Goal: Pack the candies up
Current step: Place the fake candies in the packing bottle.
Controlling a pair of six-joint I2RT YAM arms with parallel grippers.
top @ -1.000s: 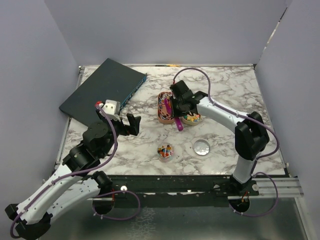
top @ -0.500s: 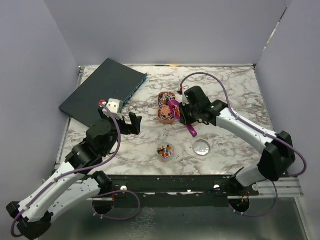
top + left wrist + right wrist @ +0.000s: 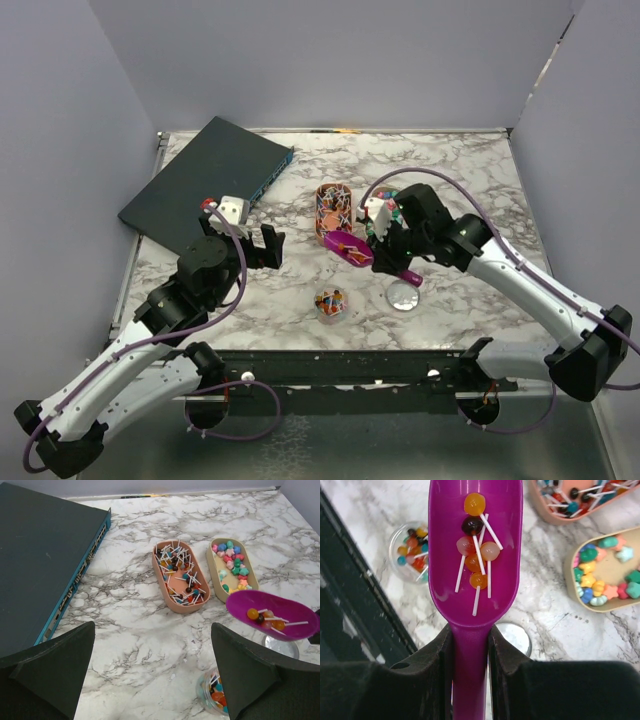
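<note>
Six small lollipops (image 3: 476, 540) on white sticks, orange, pink and dark red, lie loose in the purple scoop (image 3: 445, 555). Many more, in mixed colours, fill the pink tray (image 3: 186, 608), and some sit in the clear cup (image 3: 204, 692). Star-shaped and round sweets (image 3: 232, 562) lie in the beige tray (image 3: 215, 582).

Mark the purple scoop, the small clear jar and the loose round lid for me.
purple scoop (image 3: 445, 535): right wrist view, bare left side of its bowl.
small clear jar (image 3: 392, 554): right wrist view, its left rim.
round lid (image 3: 404, 296): top view, middle of the disc.
</note>
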